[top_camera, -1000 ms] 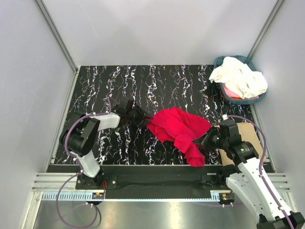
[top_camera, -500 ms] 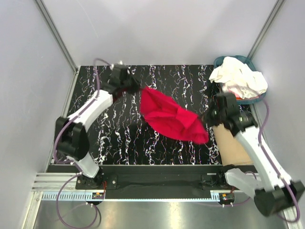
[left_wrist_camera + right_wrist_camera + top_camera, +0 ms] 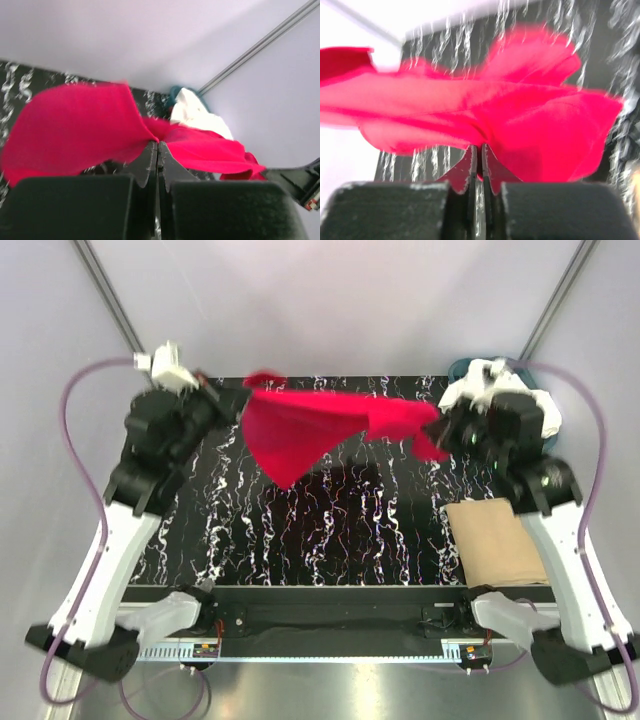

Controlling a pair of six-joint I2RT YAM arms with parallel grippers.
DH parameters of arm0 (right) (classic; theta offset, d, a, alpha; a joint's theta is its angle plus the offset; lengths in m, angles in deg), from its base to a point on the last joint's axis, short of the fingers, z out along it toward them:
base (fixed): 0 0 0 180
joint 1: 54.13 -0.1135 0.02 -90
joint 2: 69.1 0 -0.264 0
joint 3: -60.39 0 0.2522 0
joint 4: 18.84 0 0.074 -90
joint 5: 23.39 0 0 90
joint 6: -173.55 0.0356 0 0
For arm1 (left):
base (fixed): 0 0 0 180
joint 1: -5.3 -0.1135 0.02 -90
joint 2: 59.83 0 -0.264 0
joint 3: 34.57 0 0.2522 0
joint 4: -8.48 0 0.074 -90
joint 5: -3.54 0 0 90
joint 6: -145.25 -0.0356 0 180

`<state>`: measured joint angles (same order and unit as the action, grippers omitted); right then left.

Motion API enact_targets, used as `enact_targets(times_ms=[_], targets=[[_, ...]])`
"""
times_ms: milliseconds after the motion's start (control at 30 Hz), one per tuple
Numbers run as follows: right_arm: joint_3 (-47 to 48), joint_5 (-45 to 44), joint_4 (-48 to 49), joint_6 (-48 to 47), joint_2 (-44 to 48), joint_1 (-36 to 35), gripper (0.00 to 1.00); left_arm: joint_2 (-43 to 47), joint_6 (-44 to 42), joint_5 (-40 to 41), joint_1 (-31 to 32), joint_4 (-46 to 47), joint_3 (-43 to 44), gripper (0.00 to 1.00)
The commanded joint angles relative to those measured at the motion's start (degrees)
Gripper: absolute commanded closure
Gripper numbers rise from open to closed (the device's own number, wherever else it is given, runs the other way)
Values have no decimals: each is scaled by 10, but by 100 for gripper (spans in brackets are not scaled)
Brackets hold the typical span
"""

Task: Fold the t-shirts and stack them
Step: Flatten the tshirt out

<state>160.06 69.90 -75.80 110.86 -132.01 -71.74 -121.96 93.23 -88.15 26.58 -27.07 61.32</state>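
The left claw (image 3: 236, 406) and right claw (image 3: 441, 430) are each clamped on an end of the red t-shirt (image 3: 300, 430), which is stretched in the air over the far bench (image 3: 330, 530).

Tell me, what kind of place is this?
Probably a robot test booth: plain white walls enclose a black marbled table, and the left gripper and right gripper of two bolted-down arms hold a red t-shirt up between them.
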Motion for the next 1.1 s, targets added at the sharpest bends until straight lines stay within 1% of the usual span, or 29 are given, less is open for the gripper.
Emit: enact_targets(times_ms=[0,33,67,100,133,167,200,233,267,300,367,467,500,533,567,600,633,700,733,767,833,900,967,1000,1067], targets=[[-182,150,-34,67,60,-1,83,67,22,50,-5,-68,-150,100],[-288,174,-23,111,103,-1,78,116,39,58,-5,-88,-186,100],[-337,199,-7,129,124,-1,72,141,62,67,-5,-113,-222,89],[-378,231,-7,144,143,-1,67,167,105,71,-6,-161,-293,88],[-444,239,-9,166,185,-1,58,220,120,62,-6,-177,-328,81],[-469,242,-21,177,209,-1,54,248,128,44,-7,-183,-387,63],[-503,240,-28,194,232,-1,52,302,133,20,-7,-200,-406,55],[-514,240,-34,202,272,-1,48,325,134,20,-6,-218,-418,51],[-522,238,-40,208,287,-1,47,344,132,20,-7,-237,-420,48],[-527,234,-41,218,297,-1,45,363,120,32,-7,-268,-415,42],[-527,226,-41,218,293,0,39,385,102,48,-7,-287,-390,39],[-507,199,-32,195,239,-1,35,350,70,59,-7,-294,-357,36],[-491,192,-30,170,220,-1,34,314,57,57,-7,-288,-351,33],[-482,184,-29,157,181,-1,34,294,50,52,-6,-280,-348,33],[-472,169,-23,145,160,-1,30,270,43,47,-7,-272,-339,33],[-454,161,-22,119,140,-1,28,224,35,46,-7,-263,-333,33],[-444,155,-19,108,96,-1,26,202,32,47,-7,-259,-327,32],[-426,133,-14,79,50,-1,22,144,25,41,-11,-241,-323,31],[-407,131,-14,69,5,-1,21,126,25,34,-15,-236,-322,31],[-397,131,-13,57,-17,-1,21,110,25,24,-22,-228,-325,31],[-376,123,-10,48,-71,-1,20,67,19,-22,-53,-204,-328,32],[-363,95,-8,45,-100,-1,20,29,10,-69,-87,-173,-337,32],[-360,70,0,46,-130,-1,21,-1,3,-88,-104,-160,-336,32],[-358,61,3,49,-139,-1,21,-30,-7,-101,-112,-151,-333,32],[-355,46,3,50,-164,0,21,-56,-16,-103,-119,-157,-319,32]])
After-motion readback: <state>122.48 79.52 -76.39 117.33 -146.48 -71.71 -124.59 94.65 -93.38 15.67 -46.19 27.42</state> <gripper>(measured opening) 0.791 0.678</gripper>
